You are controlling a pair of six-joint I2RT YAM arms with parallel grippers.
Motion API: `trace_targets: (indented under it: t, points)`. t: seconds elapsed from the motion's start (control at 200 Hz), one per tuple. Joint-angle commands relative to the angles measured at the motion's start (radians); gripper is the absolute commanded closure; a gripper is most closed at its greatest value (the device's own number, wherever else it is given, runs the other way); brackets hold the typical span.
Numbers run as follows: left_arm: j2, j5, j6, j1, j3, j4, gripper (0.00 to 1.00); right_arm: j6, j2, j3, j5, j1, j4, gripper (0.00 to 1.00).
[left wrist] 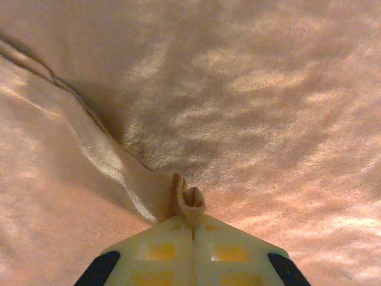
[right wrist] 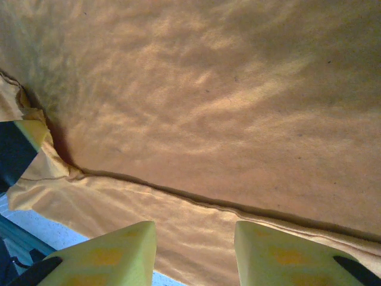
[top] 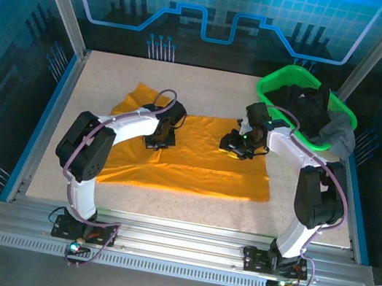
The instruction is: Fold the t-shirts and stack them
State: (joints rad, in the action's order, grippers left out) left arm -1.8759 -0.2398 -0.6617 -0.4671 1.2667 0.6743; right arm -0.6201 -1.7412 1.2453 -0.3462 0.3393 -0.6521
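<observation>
One orange-yellow t-shirt [top: 201, 168] lies spread flat across the middle of the table. My left gripper [top: 158, 139] rests on its left half, and in the left wrist view the gripper [left wrist: 193, 221] is shut, with a small pinched fold of the t-shirt [left wrist: 191, 202] sticking out between the closed tips. My right gripper [top: 238, 146] hovers low over the shirt's upper right part. In the right wrist view the right gripper [right wrist: 195, 241] stands open, its fingers [right wrist: 119, 253] astride a hemmed edge of the t-shirt [right wrist: 208, 89], with nothing between them.
A bright green basket [top: 280, 77] stands at the back right, heaped with dark and grey clothes [top: 311, 112]. Bare speckled table [top: 187, 205] runs along the front of the shirt. Metal frame posts and rails border the table.
</observation>
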Motion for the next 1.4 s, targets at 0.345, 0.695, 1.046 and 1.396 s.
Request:
trace_targets:
  t: [0.345,0.695,1.046,1.396]
  points:
    - [0.217,-0.131,-0.056,-0.032,-0.039,0.133,0.59,-0.037,0.093,-0.142,0.046,-0.058,-0.016,0.59]
    - [0.326,0.171,-0.271,0.269,-0.356,0.033,0.74,0.014,0.029,-0.215,0.110,-0.060,-0.075,0.63]
    - [0.257,0.112,-0.322,0.423,-0.431,0.075,0.75,0.087,-0.134,-0.158,0.175,0.075,-0.181,0.64]
    - [0.384,0.103,-0.246,0.611,-0.442,0.113,0.73,0.020,-0.117,-0.119,0.111,0.217,-0.192,0.63]
